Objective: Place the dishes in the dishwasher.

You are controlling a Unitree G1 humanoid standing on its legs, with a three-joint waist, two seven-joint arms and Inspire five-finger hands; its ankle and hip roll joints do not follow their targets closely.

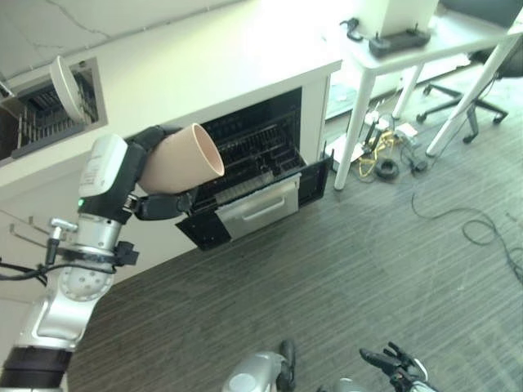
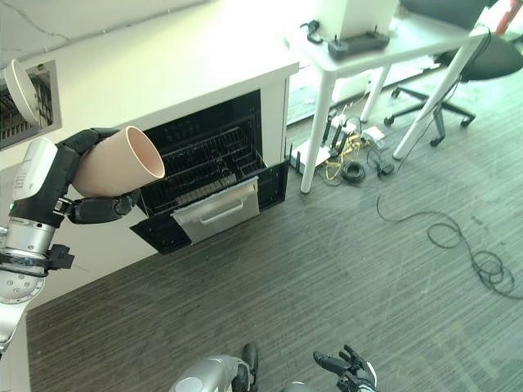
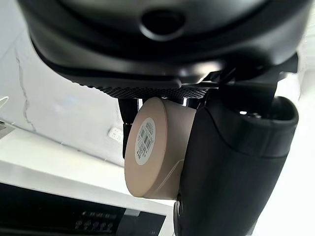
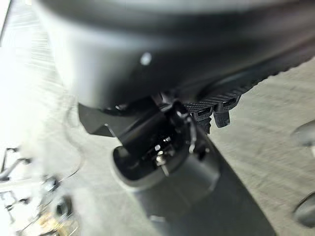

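My left hand is shut on a beige cup, fingers over its top and thumb underneath. The cup lies on its side in the air, mouth turned toward the open dishwasher. In the left wrist view the cup's labelled base faces the camera beside my thumb. The dishwasher's door hangs down, and the dark wire rack inside shows just right of the cup. My right hand hangs low over the floor with relaxed fingers, holding nothing.
A white bowl stands on edge in a recessed rack in the white counter. To the right are a white table, an office chair and loose cables on the grey floor.
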